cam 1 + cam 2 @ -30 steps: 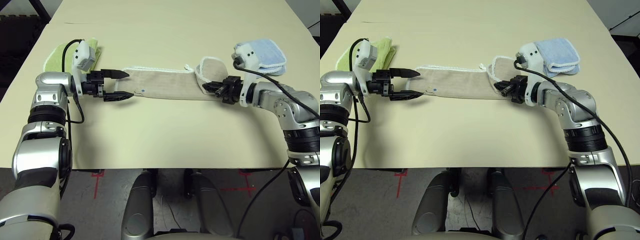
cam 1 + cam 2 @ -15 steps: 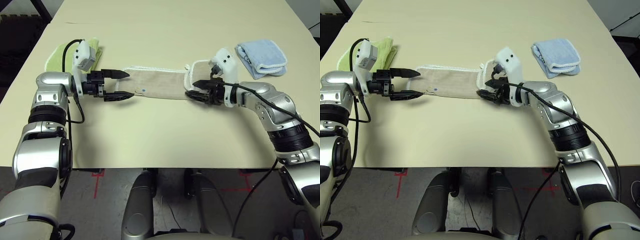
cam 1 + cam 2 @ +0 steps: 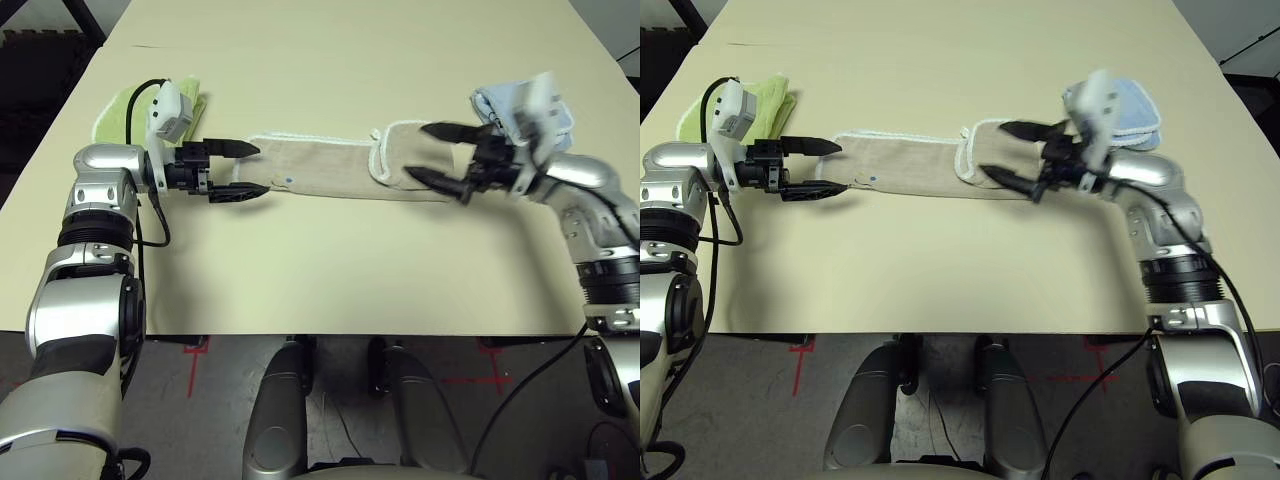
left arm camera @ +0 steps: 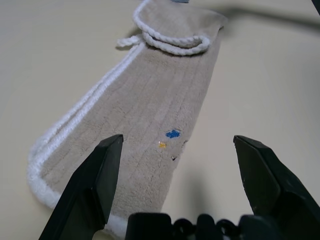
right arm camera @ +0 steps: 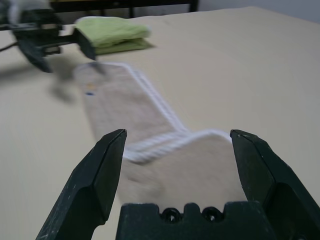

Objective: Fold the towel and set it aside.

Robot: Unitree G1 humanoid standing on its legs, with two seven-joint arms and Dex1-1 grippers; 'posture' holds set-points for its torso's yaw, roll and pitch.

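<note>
The beige towel lies flat on the table as a long strip with white edging. Its right end is turned back over itself in a short flap. My left gripper stands open at the strip's left end, one finger on each side of the corner, gripping nothing. In the left wrist view the towel runs away from the open fingers. My right gripper is open just over the folded flap and holds nothing. The right wrist view has the flap between its spread fingers.
A folded light green towel lies behind my left wrist at the table's left. A folded light blue towel lies behind my right wrist. The cream table has bare room in front of the strip and behind it.
My right gripper, earlier shut on the towel's right end, carried it leftward, opened, let go and drew back to the right. The end now lies folded over. The left arm has not moved.
</note>
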